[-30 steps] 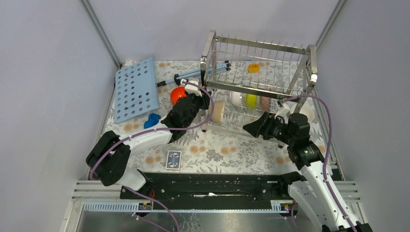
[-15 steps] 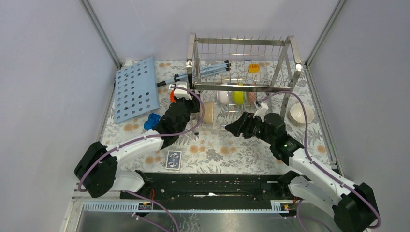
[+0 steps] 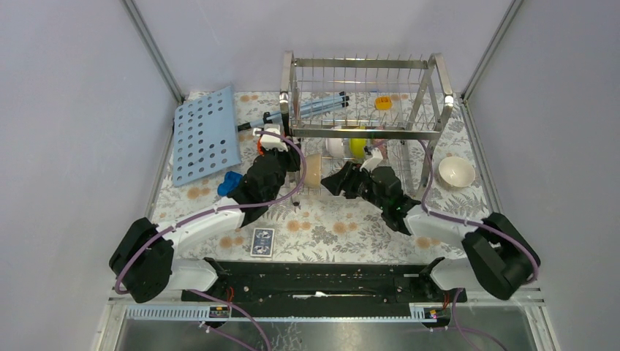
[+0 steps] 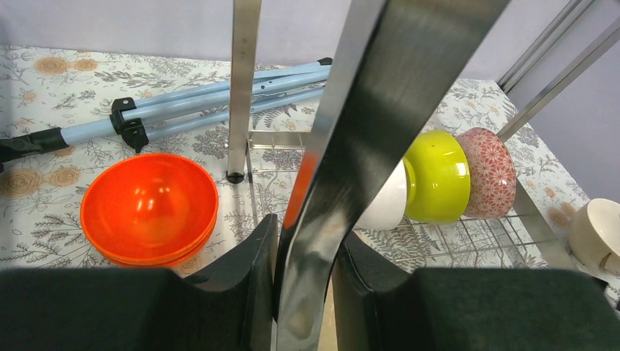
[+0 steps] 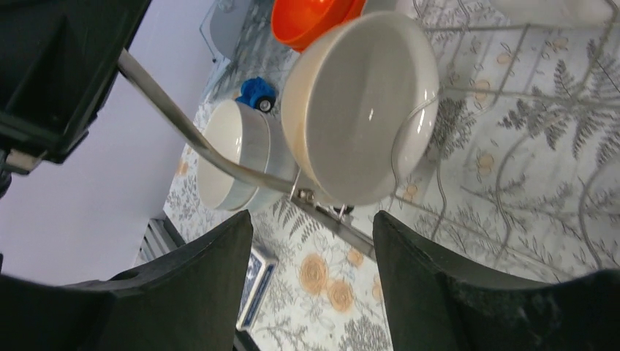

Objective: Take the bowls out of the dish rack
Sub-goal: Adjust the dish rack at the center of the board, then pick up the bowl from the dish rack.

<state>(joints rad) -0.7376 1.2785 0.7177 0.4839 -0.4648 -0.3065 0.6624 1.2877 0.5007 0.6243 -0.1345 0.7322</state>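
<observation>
Floral tablecloth (image 3: 329,227) — dish rack (image 3: 358,63) — lilac walls (image 3: 73,110)

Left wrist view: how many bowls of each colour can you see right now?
Orange bowl: 1 (possibly a stack, cannot tell)
White bowl: 1
Yellow-green bowl: 1
Red patterned bowl: 1
Cream bowl: 1
Total: 5
</observation>
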